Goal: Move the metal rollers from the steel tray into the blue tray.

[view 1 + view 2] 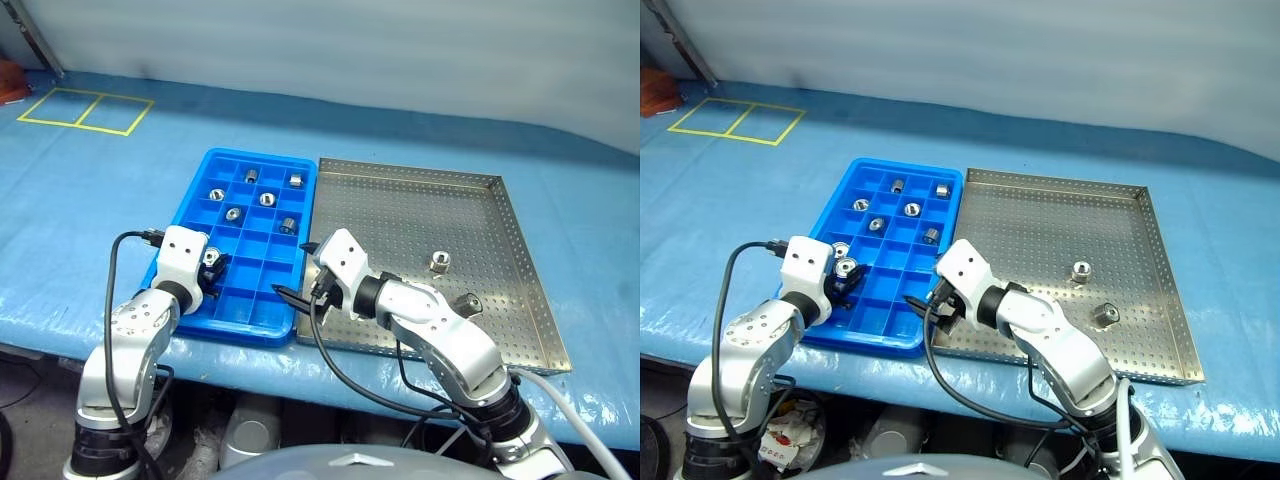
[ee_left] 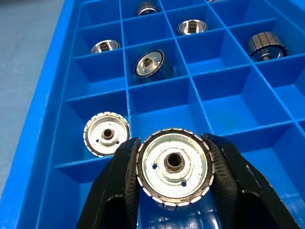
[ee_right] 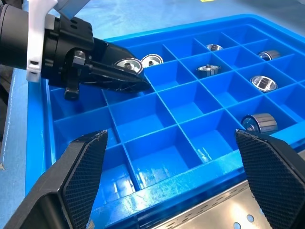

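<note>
The right gripper (image 3: 171,176) hangs over the right edge of the blue tray (image 1: 178,320), its fingers (image 3: 78,167) spread wide and empty. The left gripper (image 2: 174,167) pinches one metal roller (image 2: 174,168) above a near-left compartment. The steel tray (image 1: 400,205) lies touching the blue tray's right side on the table (image 1: 100,190), with two rollers (image 1: 438,262) left. Several rollers (image 1: 267,199) sit in blue compartments.
</note>
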Controlling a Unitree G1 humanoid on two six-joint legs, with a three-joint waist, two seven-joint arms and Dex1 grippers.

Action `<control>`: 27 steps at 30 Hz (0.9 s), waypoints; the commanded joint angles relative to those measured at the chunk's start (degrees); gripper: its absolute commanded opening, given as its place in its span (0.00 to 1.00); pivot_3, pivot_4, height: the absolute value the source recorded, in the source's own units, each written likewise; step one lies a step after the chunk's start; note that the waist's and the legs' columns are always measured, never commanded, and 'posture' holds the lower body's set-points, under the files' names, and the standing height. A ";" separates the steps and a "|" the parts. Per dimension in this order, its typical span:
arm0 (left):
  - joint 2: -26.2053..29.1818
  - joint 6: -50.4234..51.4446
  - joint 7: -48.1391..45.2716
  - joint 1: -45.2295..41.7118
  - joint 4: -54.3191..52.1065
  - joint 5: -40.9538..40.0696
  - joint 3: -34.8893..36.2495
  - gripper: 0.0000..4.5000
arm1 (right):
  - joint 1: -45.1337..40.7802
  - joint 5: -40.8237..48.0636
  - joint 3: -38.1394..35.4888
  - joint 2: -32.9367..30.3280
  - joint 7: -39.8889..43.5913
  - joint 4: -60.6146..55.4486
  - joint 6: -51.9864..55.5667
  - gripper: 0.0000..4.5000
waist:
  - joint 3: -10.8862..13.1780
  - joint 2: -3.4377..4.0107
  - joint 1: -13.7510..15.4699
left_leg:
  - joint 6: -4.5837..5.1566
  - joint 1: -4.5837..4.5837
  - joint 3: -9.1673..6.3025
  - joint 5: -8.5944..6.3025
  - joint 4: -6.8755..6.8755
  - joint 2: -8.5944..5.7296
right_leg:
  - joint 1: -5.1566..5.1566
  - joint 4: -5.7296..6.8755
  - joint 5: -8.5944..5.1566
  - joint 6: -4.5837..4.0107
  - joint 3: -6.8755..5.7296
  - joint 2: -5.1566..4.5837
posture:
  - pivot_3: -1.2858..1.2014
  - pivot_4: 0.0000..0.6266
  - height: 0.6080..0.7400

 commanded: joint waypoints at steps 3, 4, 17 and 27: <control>-0.32 1.48 0.71 -1.19 0.90 -0.85 0.11 0.54 | 0.46 -0.21 -0.96 0.51 -1.27 -3.04 -0.53 1.00 | -0.01 0.02 -0.18 | 0.00 0.04 0.01 0.00 0.00 0.01 | 0.01 0.02 -0.02 -0.04 0.00 0.00 | 0.65 0.24 1.00; -0.47 1.04 0.60 -1.62 0.70 -1.22 0.20 0.59 | 0.64 -0.22 -0.97 0.52 -1.55 -3.31 -0.41 1.00 | -0.02 0.04 -0.21 | -0.01 0.05 0.01 0.01 0.00 0.02 | 0.02 0.03 -0.04 -0.07 -0.01 0.00 | 0.65 0.24 1.00; 2.48 -7.01 -17.87 -16.74 2.20 -14.63 -5.26 0.99 | 11.78 0.40 -11.16 -4.04 -6.72 -14.72 5.44 1.00 | 0.00 0.03 -2.28 | 0.00 -0.15 -0.05 0.04 0.00 -0.15 | 0.05 -0.11 -0.05 -0.09 -0.26 -0.21 | 0.58 0.24 1.00; 5.64 -17.60 -35.99 -30.81 23.00 -10.28 -24.04 0.99 | 26.87 -0.67 -16.92 -4.49 -12.79 -24.67 8.28 1.00 | 0.01 0.07 -8.77 | 0.01 -0.06 -0.04 0.05 -0.02 -0.18 | 0.06 -0.05 -0.06 -0.07 -0.15 -0.15 | 0.51 0.24 1.00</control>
